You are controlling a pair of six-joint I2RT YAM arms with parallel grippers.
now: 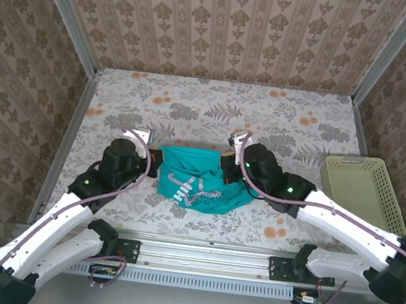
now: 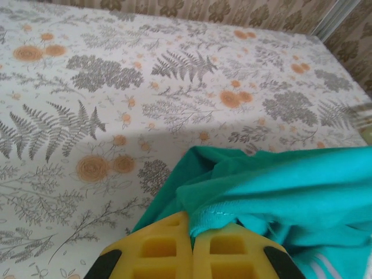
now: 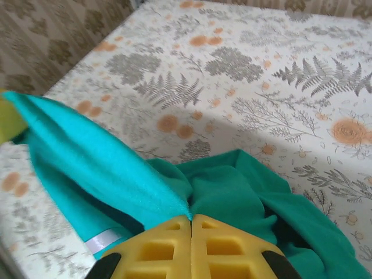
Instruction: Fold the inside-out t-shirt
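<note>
Left gripper [image 2: 192, 230] and right gripper [image 3: 190, 221] are both clamped on shirt [image 1: 196, 181] edges. Shirt is bunched mid-table [image 1: 194, 106], grips at its 9 and 2 o'clock. Pull apart evenly and keep tension. Basket [image 1: 361, 188] at 3 o'clock: stay clear.

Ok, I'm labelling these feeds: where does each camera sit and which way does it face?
Top external: above and behind the arms, looking down on the table; both arms show.
Left wrist: on the left arm, facing across the table; left tool shut on the t-shirt.
Right wrist: on the right arm, facing likewise; right tool pinches the t-shirt.
All three share the t-shirt.
</note>
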